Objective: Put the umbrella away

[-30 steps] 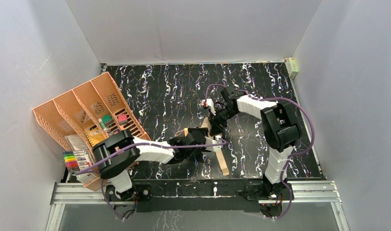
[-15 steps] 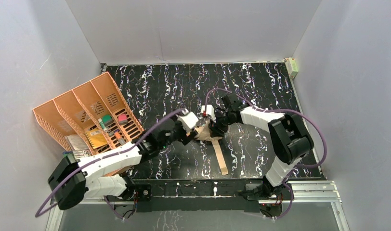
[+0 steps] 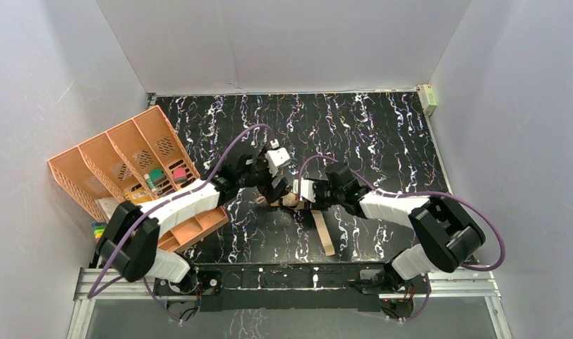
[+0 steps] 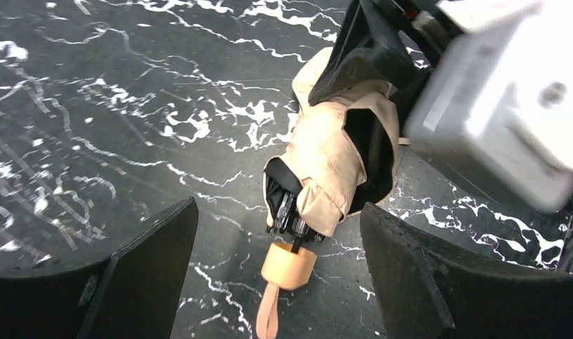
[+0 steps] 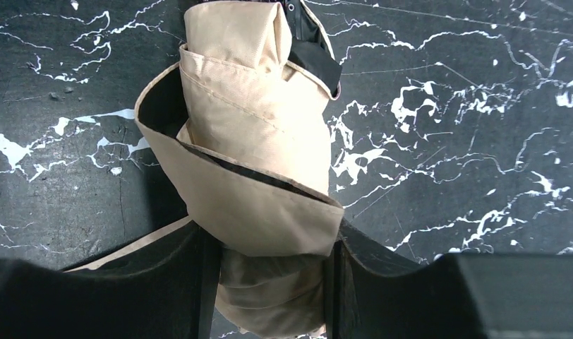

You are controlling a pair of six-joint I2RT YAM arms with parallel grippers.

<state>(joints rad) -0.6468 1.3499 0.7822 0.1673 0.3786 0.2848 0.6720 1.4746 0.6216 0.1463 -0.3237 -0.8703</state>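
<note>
- Worktop [image 3: 382, 134], black with white veins: bearing the umbrella [image 4: 326, 162] near the middle, between the two arms. Cannot tell whether resting flat or lifted a little.
- Umbrella body: folded short, with tan cloth bunched in loose, untied folds and black lining and ribs showing at the gaps. Probably light; soft outside, stiff only along the ribs and shaft within. Apt to sag, slide or spring open if pinched by the cloth alone.
- Right hand [image 5: 269, 247]: clenched across the bundle at the end away from the handle, cloth bulging past the jaws.
- Left hand [image 4: 278, 212]: released, jaws spread wide on either side of the handle end, touching nothing.
- Handle [image 4: 289, 263]: small, round, hard-looking. Best hold probably just above it, across the gathered ribs.
- Wrist loop [image 4: 267, 318]: thin, limp, trailing below the handle; poor for gripping.
</note>
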